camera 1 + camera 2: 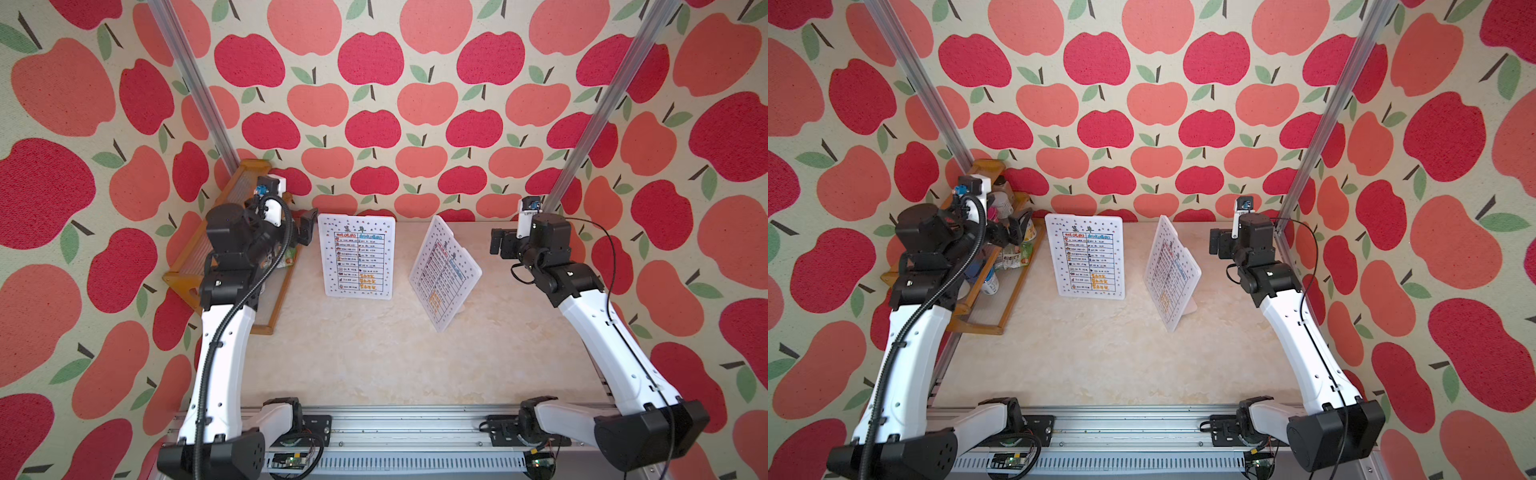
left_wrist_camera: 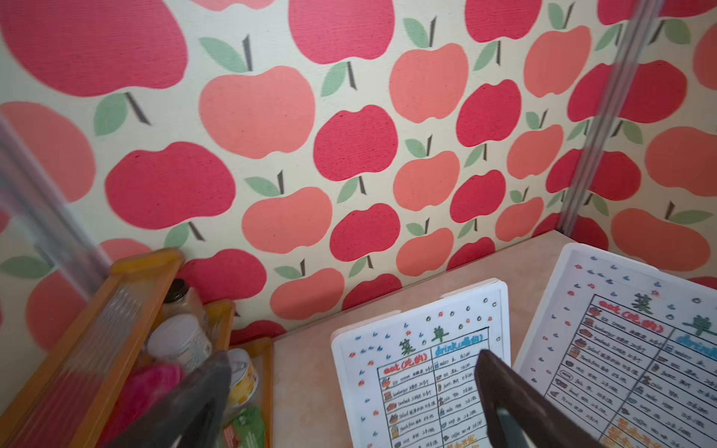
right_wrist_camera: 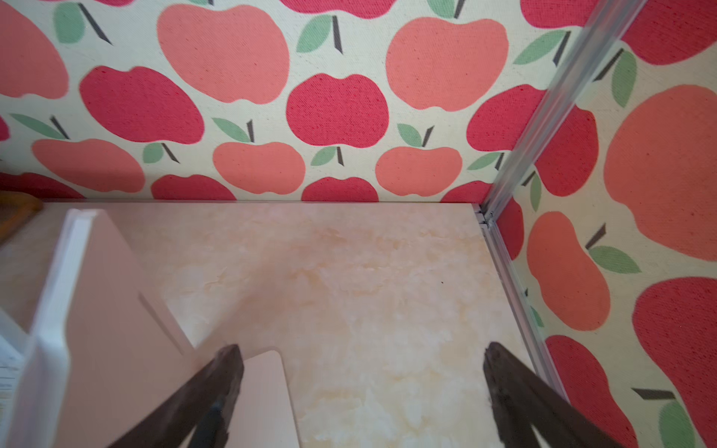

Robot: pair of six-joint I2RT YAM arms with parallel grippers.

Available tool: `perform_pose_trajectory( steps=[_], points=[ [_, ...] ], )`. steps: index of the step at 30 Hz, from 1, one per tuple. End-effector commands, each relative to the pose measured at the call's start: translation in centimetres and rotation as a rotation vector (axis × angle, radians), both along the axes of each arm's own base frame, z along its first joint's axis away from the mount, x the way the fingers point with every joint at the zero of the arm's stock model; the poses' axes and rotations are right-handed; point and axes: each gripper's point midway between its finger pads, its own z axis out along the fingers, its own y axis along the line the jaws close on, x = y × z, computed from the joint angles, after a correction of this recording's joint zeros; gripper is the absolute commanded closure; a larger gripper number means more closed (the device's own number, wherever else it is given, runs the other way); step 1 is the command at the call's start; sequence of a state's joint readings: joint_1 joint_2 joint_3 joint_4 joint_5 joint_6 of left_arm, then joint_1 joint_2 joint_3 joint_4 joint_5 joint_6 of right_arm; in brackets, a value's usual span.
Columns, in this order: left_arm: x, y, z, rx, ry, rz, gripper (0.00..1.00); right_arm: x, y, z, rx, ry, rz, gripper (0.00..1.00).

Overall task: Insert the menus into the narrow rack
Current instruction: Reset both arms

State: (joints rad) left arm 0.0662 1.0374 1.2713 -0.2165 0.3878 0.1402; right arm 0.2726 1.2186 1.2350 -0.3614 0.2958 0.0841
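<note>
Toward the far edge of the worktop point(image 1: 374, 353), near twelve o'clock, the front-facing menu point(image 1: 356, 255) and the angled menu point(image 1: 444, 272) stand propped upright, probably so an edge can be pinched. Neither sits in the wooden rack point(image 1: 232, 199) at ten o'clock. Flanking them, the left pincer point(image 1: 306, 229) and the right pincer point(image 1: 496, 243) hang released, holding nothing.

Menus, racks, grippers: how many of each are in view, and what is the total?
Menus: 2
Rack: 1
Grippers: 2, left gripper and right gripper, both open
Total: 5
</note>
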Motion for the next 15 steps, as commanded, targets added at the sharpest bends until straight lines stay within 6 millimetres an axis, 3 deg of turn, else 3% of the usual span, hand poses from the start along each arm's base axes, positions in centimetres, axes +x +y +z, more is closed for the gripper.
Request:
perform_pose_trajectory(
  steps=[1, 3, 6, 8, 10, 12, 15],
  points=[
    [-1.1, 3.8, -5.9, -0.087, 0.05, 0.217, 0.01, 0.7, -1.5, -6.3, -0.098, 0.087, -0.031, 0.01],
    [-2.7, 5.1, -9.6, -0.098, 0.067, 0.292, 0.01, 0.6, -1.7, -9.6, -0.127, 0.148, -0.03, 0.01],
    [-3.3, 5.8, -11.9, -0.195, 0.085, 0.341, 0.01, 0.0, -2.2, -13.8, -0.159, 0.182, -0.042, 0.01],
    [-2.6, 6.3, -16.0, -0.248, 0.165, 0.419, 0.01, -0.4, -2.6, -16.3, -0.177, 0.152, -0.047, 0.01],
    [-2.4, 7.0, -21.1, -0.184, 0.193, 0.512, 0.01, -1.1, -2.9, -18.7, -0.182, 0.122, -0.055, 0.01],
    [-2.8, 8.3, -24.9, -0.132, 0.2, 0.599, 0.01, -1.5, -3.4, -20.1, -0.187, 0.105, -0.073, 0.01],
    [-1.3, 8.1, -27.3, -0.09, 0.207, 0.546, 0.01, -1.8, -3.8, -22.0, -0.2, 0.113, -0.082, 0.01]
  ],
)
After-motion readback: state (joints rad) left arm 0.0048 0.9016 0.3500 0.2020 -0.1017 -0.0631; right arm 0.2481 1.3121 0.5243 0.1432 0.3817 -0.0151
